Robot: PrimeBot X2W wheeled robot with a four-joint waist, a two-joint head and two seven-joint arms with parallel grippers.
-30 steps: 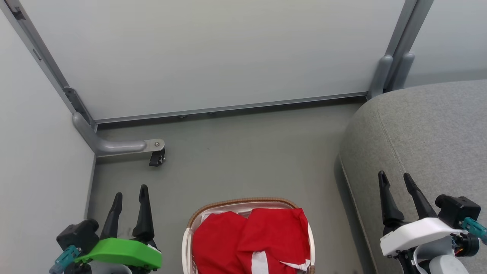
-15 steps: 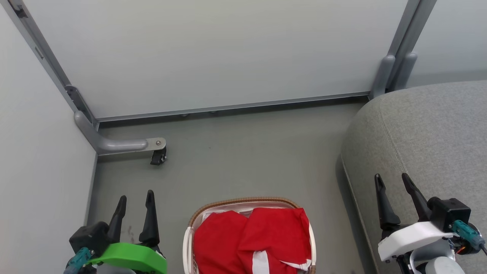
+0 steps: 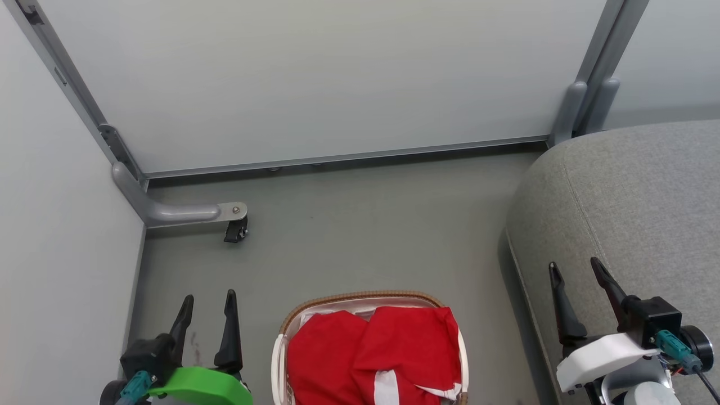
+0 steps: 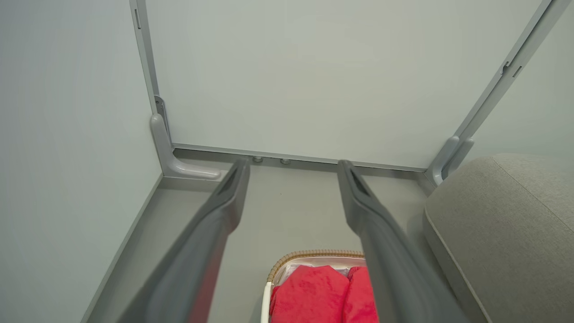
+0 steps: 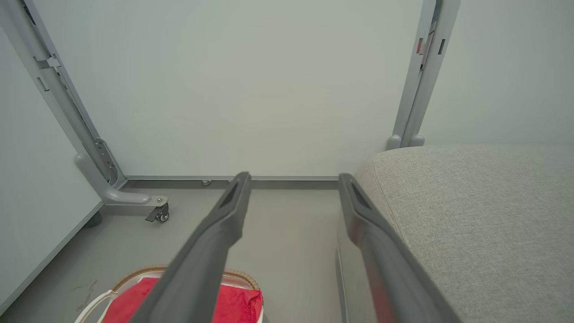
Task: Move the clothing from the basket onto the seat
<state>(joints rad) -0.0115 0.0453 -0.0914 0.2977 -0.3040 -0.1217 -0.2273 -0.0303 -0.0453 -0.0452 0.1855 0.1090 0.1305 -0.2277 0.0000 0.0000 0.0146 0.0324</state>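
Note:
The white basket [image 3: 360,301] with its brown woven rim stands on the floor at the bottom middle of the head view. Inside it lie the red clothing [image 3: 374,351], a plain red piece on the left and one with white stripes on the right. The grey seat [image 3: 635,202] fills the right side. My left gripper [image 3: 207,301] is open, left of the basket and above the floor. My right gripper [image 3: 574,269] is open over the seat's left side. The left wrist view shows the basket [image 4: 314,256], clothing [image 4: 309,294] and seat [image 4: 502,224]; the right wrist view shows the clothing [image 5: 242,300] and seat [image 5: 471,215].
Pale partition panels [image 3: 315,79] close off the back and left. A grey metal foot with a small black caster [image 3: 235,230] juts onto the floor at the left. Bare grey floor [image 3: 365,225] lies between the basket and the back panel.
Both grippers have drawn back toward the bottom of the head view, the left one also shifting right. The picture has shifted slightly. Basket and clothing stay put.

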